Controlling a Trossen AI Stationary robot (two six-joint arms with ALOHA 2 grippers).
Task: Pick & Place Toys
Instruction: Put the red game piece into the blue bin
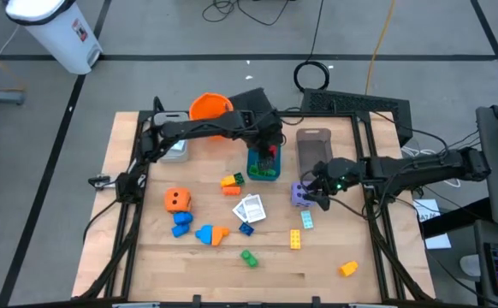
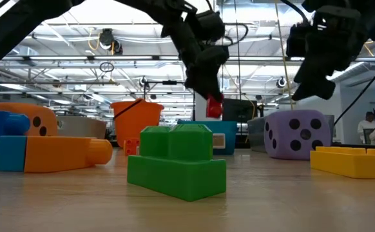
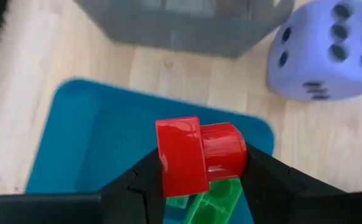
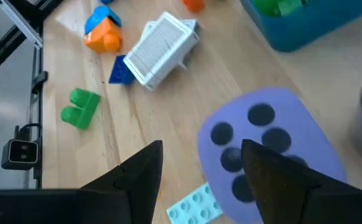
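My left gripper (image 3: 199, 171) is shut on a red brick (image 3: 196, 152) and hangs over the teal tray (image 1: 263, 167), where a green brick (image 3: 221, 199) lies. My right gripper (image 4: 203, 152) stands open, slanting down just over the purple die (image 4: 268, 146), which rests on the table (image 1: 300, 194) right of the teal tray. One finger (image 4: 274, 177) overlaps the die in the wrist view; I cannot tell whether it touches. Other toys lie loose on the table: an orange die (image 1: 177, 199), white cards (image 1: 251, 208) and small bricks. My left gripper pinches the red brick's lower part (image 3: 187, 180) between its two fingers, one on each side. The fingers come from above, slanting down. The brick is lifted clear above the teal tray, its round stud (image 3: 224, 149) pointing sideways.
A grey tray (image 1: 314, 145) stands right of the teal tray and an orange bucket (image 1: 208, 106) at the far left. Blue and orange bricks (image 1: 206, 233), a green brick (image 1: 249, 257) and yellow bricks (image 1: 294, 239) (image 1: 348, 269) lie toward the near edge.
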